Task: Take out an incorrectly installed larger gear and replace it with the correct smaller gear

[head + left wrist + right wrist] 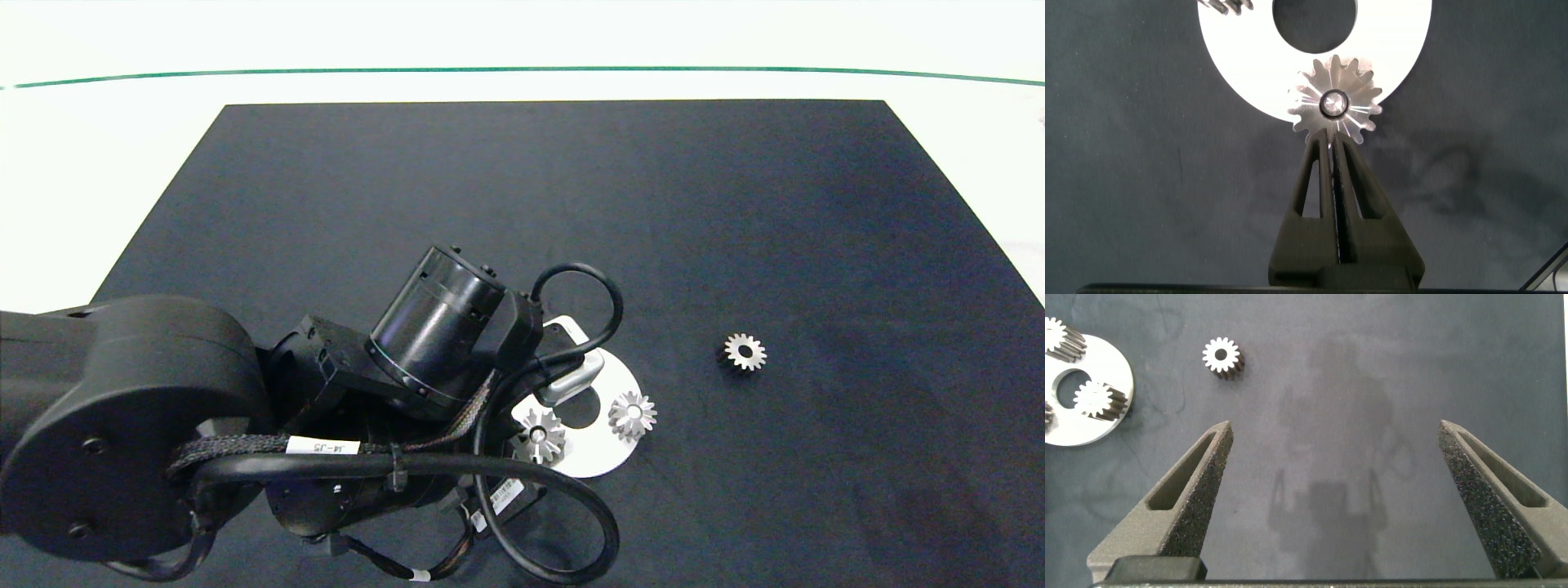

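Note:
A silver disc plate [600, 457] lies on the dark mat, partly under my left arm. On its rim stands a wide gear with about 14 teeth [1335, 102], apparently the larger gear [541, 435]. My left gripper [1333, 140] is shut, its tips right at this gear's teeth, holding nothing. A second gear [633, 415] stands on the plate's right side. The smaller gear [744, 352] lies loose on the mat to the right of the plate [1221, 355]. My right gripper [1333, 429] hangs open over bare mat, well short of the loose gear.
The dark mat [571, 204] covers most of the white table [98, 163]. The left arm's cables [571, 523] loop over the plate's near side. The right wrist view shows one more gear [1057, 335] at the plate's [1114, 371] far edge.

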